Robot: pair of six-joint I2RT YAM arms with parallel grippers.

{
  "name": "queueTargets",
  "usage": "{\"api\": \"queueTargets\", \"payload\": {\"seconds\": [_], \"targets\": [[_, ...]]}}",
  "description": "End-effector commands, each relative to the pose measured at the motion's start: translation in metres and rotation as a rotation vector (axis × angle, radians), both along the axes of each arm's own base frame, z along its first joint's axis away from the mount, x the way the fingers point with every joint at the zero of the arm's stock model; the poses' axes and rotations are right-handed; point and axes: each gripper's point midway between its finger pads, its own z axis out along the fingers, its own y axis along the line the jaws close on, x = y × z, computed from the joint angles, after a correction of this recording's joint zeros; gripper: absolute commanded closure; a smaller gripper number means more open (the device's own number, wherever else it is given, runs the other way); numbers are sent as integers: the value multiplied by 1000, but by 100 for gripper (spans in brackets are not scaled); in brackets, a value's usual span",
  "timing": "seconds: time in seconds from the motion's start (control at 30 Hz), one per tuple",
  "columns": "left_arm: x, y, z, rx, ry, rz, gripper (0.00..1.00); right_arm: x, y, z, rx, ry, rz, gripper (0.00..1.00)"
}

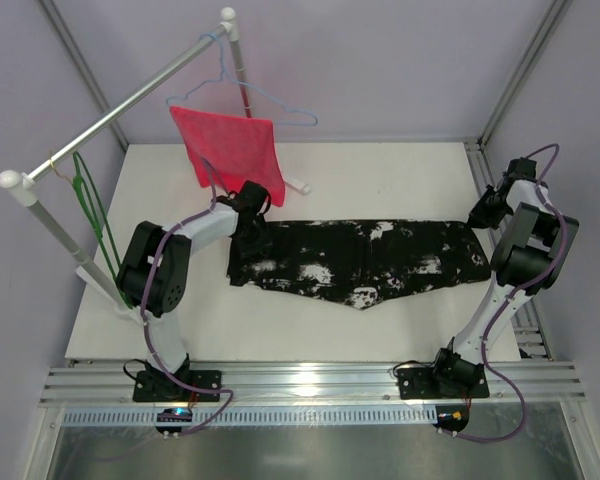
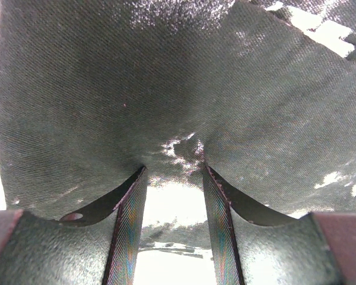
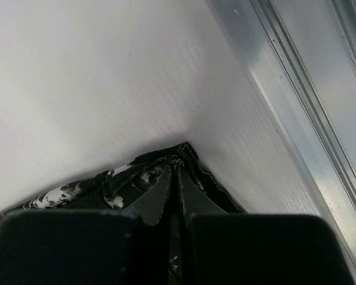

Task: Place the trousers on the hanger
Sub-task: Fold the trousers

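- Closest in the right wrist view are my own dark fingers [image 3: 160, 190], pressed together with no gap showing; my right pincer [image 3: 175, 171] is clamped on a thin corner of the trousers [image 3: 130, 173], hard by the right edge of the table [image 1: 380, 170]
- My left pincer [image 2: 175, 169] stands partly apart, and the black cloth puckers in towards its tips, but I judge it is gripping nothing at the other end; I cannot tell whether the bright patch between the fingers is tabletop or a white splotch
- From above, the trousers lie spread full length across the middle of the table, one end at each pincer
- Green hanger [image 1: 98, 225] hangs from the left part of the rail [image 1: 130, 97], beside my left arm and apart from the trousers
- Further along the rail a red mesh cloth [image 1: 230, 150] is draped on a pale blue wire hanger [image 1: 280, 103], no part of my job
- Step in hand, as I read it: laying the trousers out flat, with nothing on the hanger yet, so the task is early
- Next I need to open my right pincer and let go of the corner, leaving the trousers flat on the table; the thin right corner could slip
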Motion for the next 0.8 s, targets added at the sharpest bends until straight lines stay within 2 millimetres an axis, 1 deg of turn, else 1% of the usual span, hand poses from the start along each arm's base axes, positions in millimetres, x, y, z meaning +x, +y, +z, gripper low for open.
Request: {"api": "queueTargets", "payload": {"seconds": [0.0,0.1,0.17,0.2,0.23,0.27,0.3,0.33,0.37,0.4,0.43,0.47,0.5,0.53,0.57,0.6,0.63,0.67,0.7,0.73,0.77], "targets": [[-26,39,-57,178,130,32,56,11,-46,24,-153,-68,-99,96],[-25,39,-56,180,128,36,55,14,-44,18,-131,-61,-95,95],[-21,33,-51,149,110,32,55,16,-36,17,-92,-70,-75,90],[-19,30,-48,130,98,35,54,16,-30,21,-66,-75,-66,86],[-12,25,-42,103,69,33,53,17,-20,26,-31,-94,-43,75],[-9,15,-32,53,48,18,53,15,-16,33,-26,-101,-37,67],[-6,9,-26,22,34,7,51,9,-9,47,-25,-105,-29,60],[1,1,-16,-12,13,-5,51,6,-1,56,-28,-105,-19,49],[2,-5,-8,-40,11,-20,50,2,4,62,-24,-100,-19,46],[4,-9,-1,-49,2,-26,50,-6,12,77,-16,-110,-17,44],[7,-11,5,-55,-14,-34,49,-7,29,83,6,-121,18,40],[9,-17,16,-86,-40,-48,48,-13,42,84,23,-114,45,40],[10,-22,22,-109,-55,-64,47,-15,55,99,19,-142,80,40],[11,-27,27,-135,-66,-78,46,-14,80,104,46,-159,143,39],[10,-34,38,-174,-83,-98,46,-18,98,103,62,-166,183,39],[9,-39,44,-187,-96,-114,45,-19,115,114,68,-199,220,39],[9,-43,50,-199,-108,-137,45,-20,154,118,117,-220,314,38],[8,-46,61,-208,-127,-155,44,-22,175,114,140,-235,362,38],[5,-49,66,-214,-135,-172,44,-25,194,117,160,-254,412,37],[4,-48,71,-213,-145,-184,43,-28,214,115,180,-255,455,36],[2,-48,74,-216,-152,-190,43,-34,240,107,182,-246,515,35]]}}
